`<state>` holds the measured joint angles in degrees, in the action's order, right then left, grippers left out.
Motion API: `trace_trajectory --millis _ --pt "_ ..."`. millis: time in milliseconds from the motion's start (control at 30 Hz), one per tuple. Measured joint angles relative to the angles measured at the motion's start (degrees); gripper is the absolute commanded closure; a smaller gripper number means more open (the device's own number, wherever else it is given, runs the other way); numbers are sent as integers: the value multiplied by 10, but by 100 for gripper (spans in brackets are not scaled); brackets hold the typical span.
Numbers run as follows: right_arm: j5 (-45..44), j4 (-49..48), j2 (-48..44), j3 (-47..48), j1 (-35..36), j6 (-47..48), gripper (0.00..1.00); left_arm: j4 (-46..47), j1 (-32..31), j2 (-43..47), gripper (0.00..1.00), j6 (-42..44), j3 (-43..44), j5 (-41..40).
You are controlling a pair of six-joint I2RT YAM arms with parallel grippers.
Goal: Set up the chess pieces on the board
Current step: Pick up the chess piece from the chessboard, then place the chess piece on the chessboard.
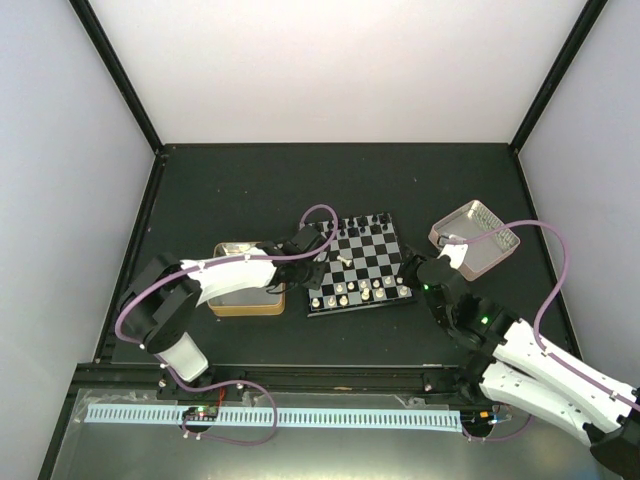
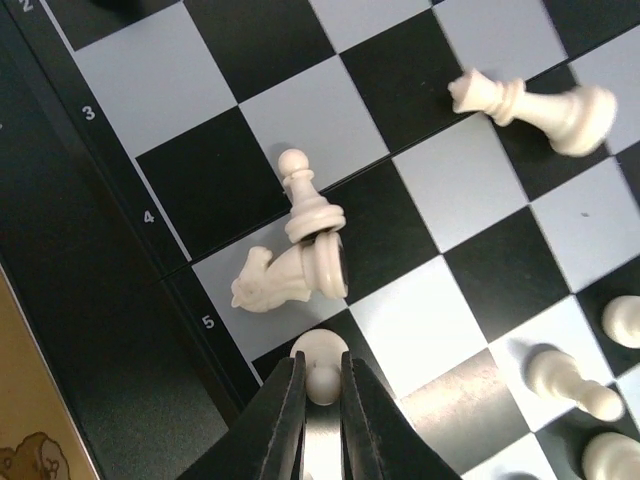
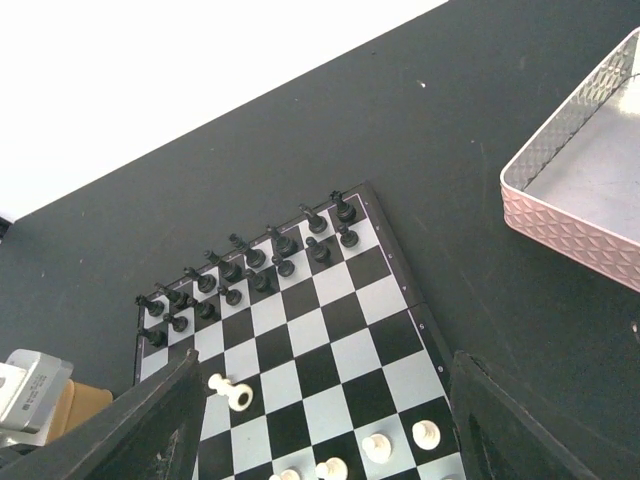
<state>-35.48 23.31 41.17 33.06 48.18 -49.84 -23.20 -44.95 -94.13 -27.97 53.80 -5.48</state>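
Left gripper (image 2: pixel 321 385): closed on cream pawn (image 2: pixel 320 347), just beside toppled knight (image 2: pixel 280 280); knight may be knocked on lifting. Right gripper (image 3: pixel 325 400): wide open, empty.

Checkered board (image 1: pixel 360 265), black pieces (image 3: pixel 250 265) upright in two far rows, cream knight (image 2: pixel 285 280) toppled, cream piece (image 2: pixel 320 345) pinched in left claw (image 2: pixel 321 365)

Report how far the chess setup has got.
Done: the black pieces stand in two rows along the board's far edge. In hand: the left fingers are closed on a cream pawn near the board's edge. Left: a cream knight lies on its side against a second pawn, another cream piece lies toppled, and the right fingers hang open, empty.
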Motion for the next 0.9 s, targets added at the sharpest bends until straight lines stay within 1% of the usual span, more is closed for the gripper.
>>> trace_trajectory --millis 300,600,900 --pt "-2 0 0 0 0 0 32 -9 -1 42 90 1 0 49" --pt "-2 -1 3 0 0 0 32 -17 -9 36 89 9 0 103" --pt "-2 -1 5 -1 0 0 32 -25 -13 2 84 17 2 127"
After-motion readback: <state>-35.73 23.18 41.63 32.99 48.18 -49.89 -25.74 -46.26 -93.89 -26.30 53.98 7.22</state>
